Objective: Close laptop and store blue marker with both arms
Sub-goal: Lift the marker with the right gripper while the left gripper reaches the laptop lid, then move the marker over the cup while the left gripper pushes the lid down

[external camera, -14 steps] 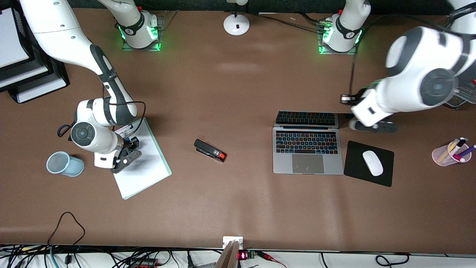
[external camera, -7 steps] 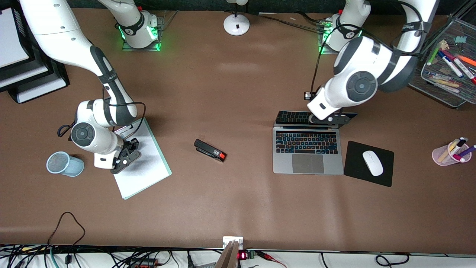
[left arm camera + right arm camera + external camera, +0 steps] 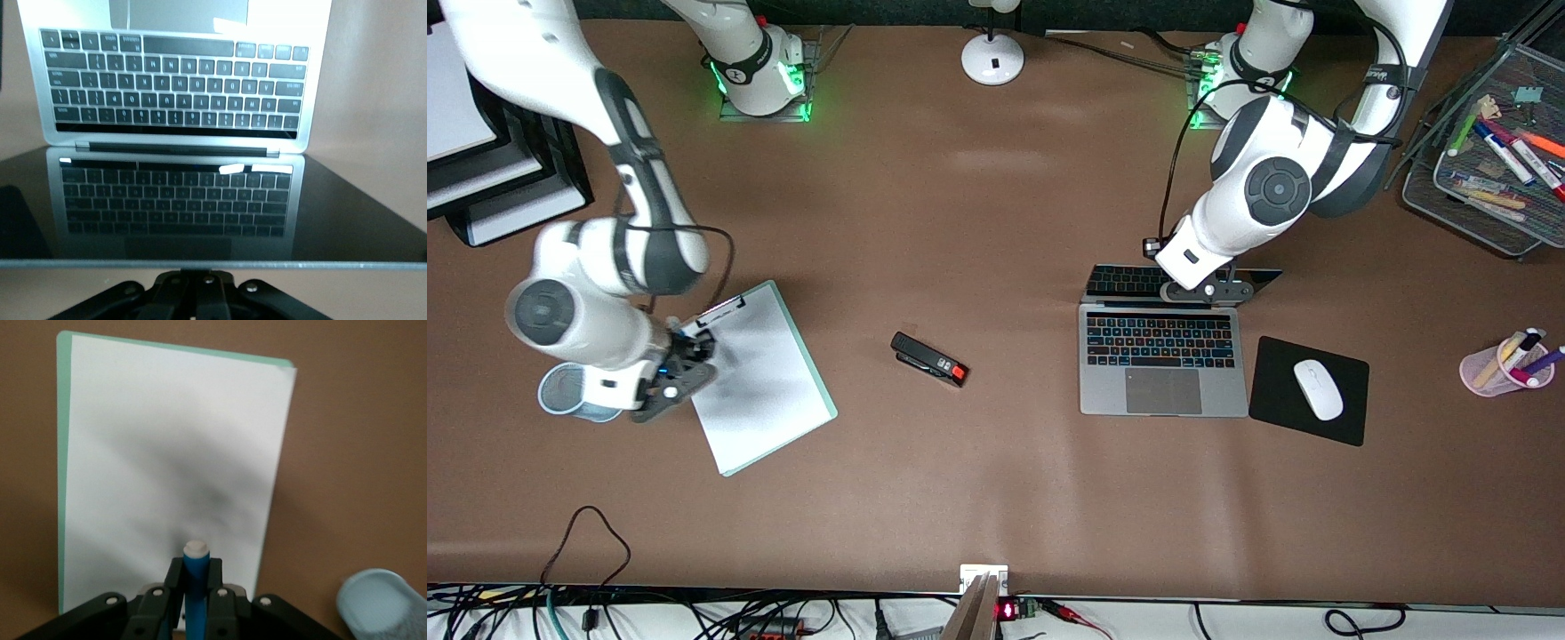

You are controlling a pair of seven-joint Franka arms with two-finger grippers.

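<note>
Holding the blue marker (image 3: 195,587) pinched upright, the right pincer (image 3: 669,378) hangs over the clipboard (image 3: 765,382) edge beside the blue cup (image 3: 560,391), ready to drop it in, while the left pincer (image 3: 1209,289) sits at the open laptop (image 3: 1163,360) lid to push it shut.

The brown worktop (image 3: 996,222) carries an open laptop (image 3: 1163,373) just under the left pincer (image 3: 1209,292), with a black mouse pad (image 3: 1272,409) beside it. A clipboard (image 3: 760,378) lies beside the right pincer (image 3: 671,378), a blue mesh cup (image 3: 560,391) partly under that arm. A stapler (image 3: 929,359) lies between the pincers.
</note>
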